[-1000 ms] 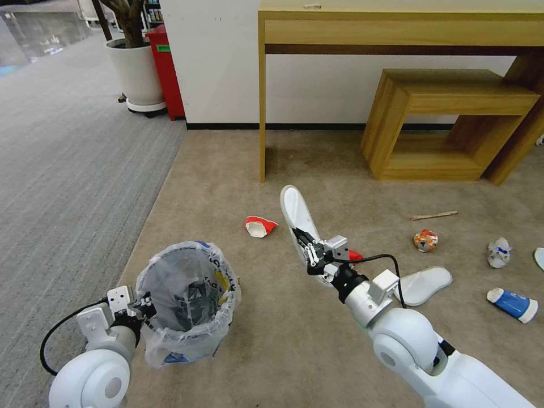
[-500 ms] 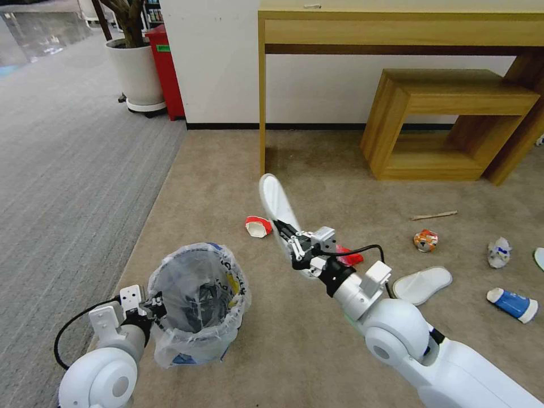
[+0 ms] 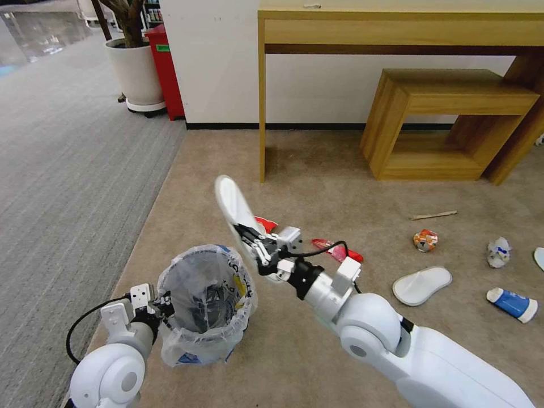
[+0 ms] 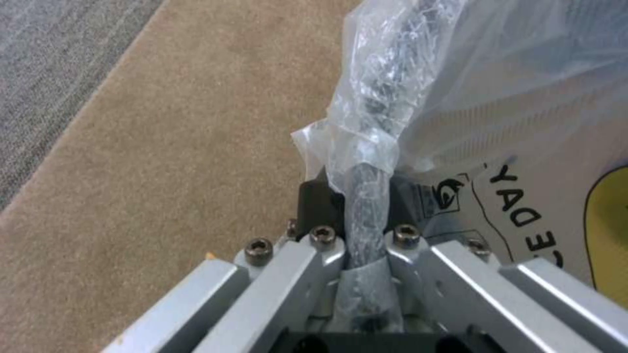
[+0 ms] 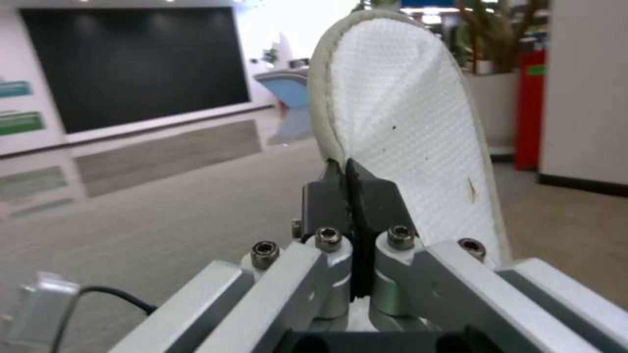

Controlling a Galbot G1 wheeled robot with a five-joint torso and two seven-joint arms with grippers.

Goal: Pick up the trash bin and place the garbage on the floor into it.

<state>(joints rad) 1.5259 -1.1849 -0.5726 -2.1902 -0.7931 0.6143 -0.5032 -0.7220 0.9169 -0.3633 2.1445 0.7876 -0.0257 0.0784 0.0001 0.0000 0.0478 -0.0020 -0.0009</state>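
Head view: lower left, the left pincer grips the trash bin by its rim. Mid-frame, just beside the bin's rim, the right pincer holds a white slipper upright. Right wrist view shows its fingers pinching the slipper's edge. Open carpet lies beyond.

Head cam looks forward and down over the carpet toward the wooden desk. Left wrist cam sits right up against the trash bin rim, also in the head view. Right wrist cam hugs the white slipper, facing away from the desk.
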